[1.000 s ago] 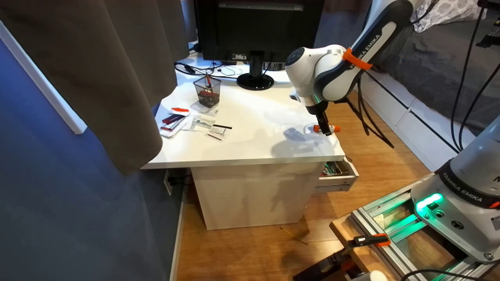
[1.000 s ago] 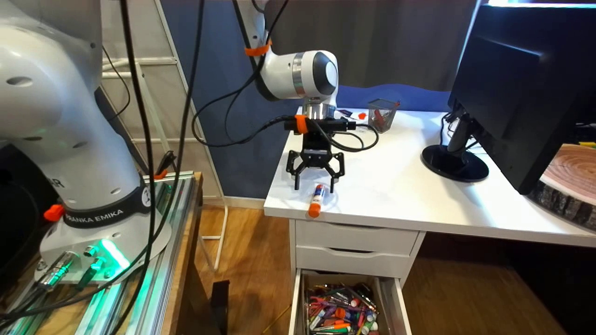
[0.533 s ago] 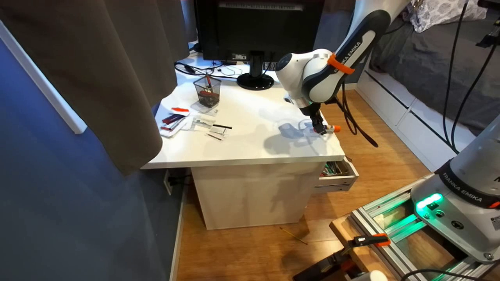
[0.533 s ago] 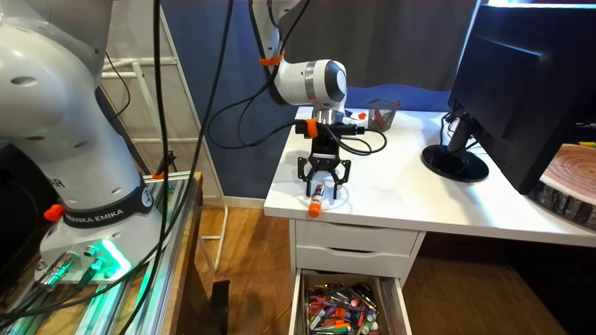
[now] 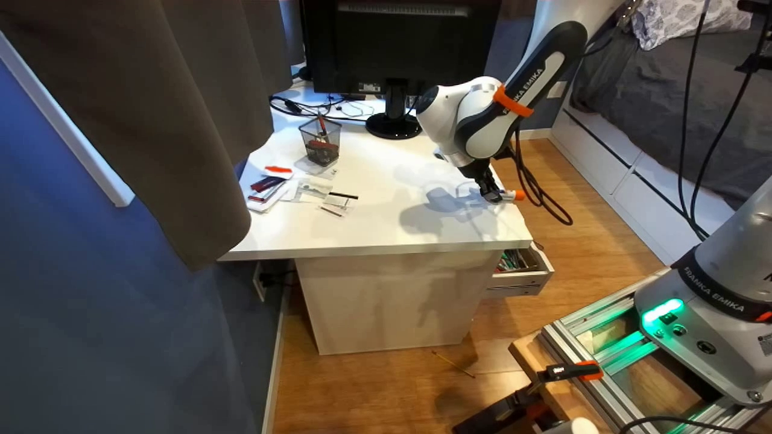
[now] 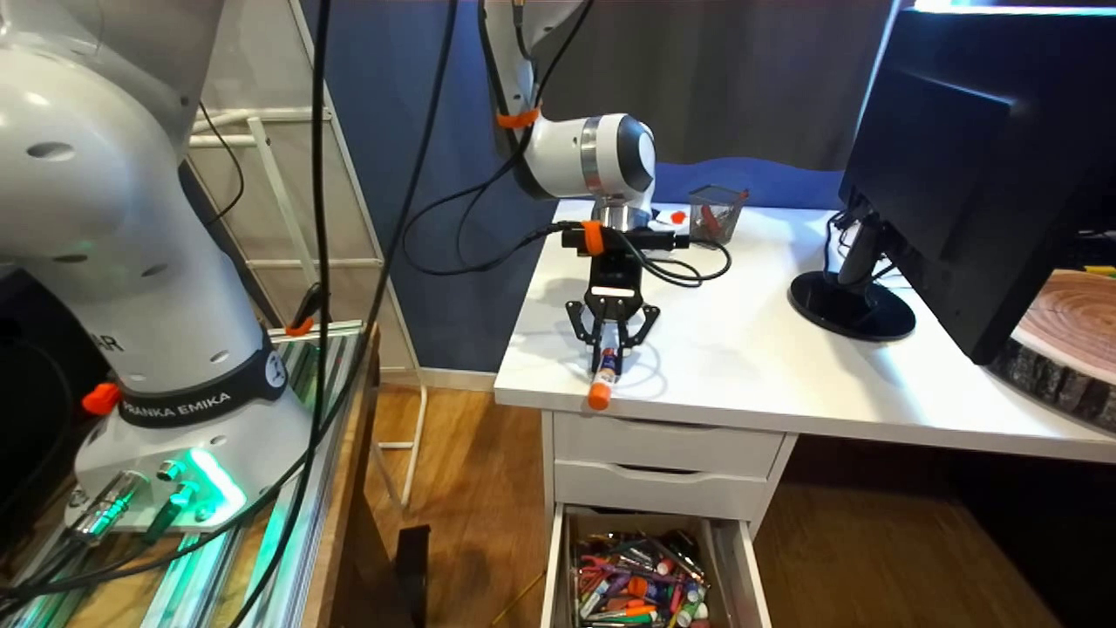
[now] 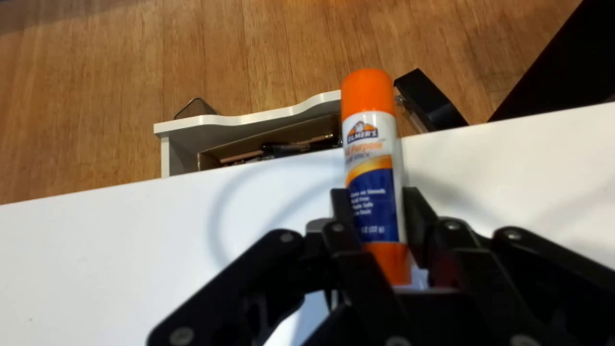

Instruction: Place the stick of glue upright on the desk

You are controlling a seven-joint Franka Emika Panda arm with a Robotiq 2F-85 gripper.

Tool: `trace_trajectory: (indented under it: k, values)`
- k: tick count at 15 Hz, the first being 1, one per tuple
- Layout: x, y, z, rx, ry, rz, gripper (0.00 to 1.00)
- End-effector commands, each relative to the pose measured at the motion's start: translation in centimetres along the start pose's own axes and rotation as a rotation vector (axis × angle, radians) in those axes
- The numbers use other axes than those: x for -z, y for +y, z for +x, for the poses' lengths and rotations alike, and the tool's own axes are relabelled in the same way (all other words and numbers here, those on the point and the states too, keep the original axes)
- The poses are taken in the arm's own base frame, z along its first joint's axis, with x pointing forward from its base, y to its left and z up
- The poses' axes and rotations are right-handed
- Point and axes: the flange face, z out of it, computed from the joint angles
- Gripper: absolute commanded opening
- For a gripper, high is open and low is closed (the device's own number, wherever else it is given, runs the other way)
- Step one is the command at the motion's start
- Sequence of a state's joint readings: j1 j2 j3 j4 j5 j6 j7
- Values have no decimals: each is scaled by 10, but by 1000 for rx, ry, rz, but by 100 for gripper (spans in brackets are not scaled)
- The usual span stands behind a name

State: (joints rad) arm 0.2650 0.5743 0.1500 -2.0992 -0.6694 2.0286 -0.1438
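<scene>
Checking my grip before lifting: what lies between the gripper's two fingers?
The wrist view shows the glue stick there, fingers against its sides; nothing else is visible between them.

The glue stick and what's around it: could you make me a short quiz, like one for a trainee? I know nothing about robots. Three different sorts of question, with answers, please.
1. What colour is the cap on the glue stick that the hand is holding?

2. Choose one. The mesh cup is:
A, on the floor
B, on the desk
C, under the desk

3. True or false: the glue stick is standing upright.

Key:
1. Orange.
2. B.
3. False; it is on its side in the hand.
</scene>
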Motion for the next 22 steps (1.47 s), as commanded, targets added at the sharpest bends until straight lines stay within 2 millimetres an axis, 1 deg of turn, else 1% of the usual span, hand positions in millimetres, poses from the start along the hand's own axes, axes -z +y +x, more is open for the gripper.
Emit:
trace_trajectory:
  k: [1, 4, 7, 10, 13, 16, 22]
  values:
    - [6, 6, 1, 12, -21, -16, 8]
    - [20, 11, -11, -3, 14, -20, 8]
    - [38, 16, -27, -12, 78, -33, 8]
    - [61, 23, -45, -31, 193, -32, 8]
    - [80, 29, -60, -31, 368, -17, 8]
    - [86, 38, -74, -53, 533, 24, 8]
    - [84, 61, -105, -229, 830, 110, 8]
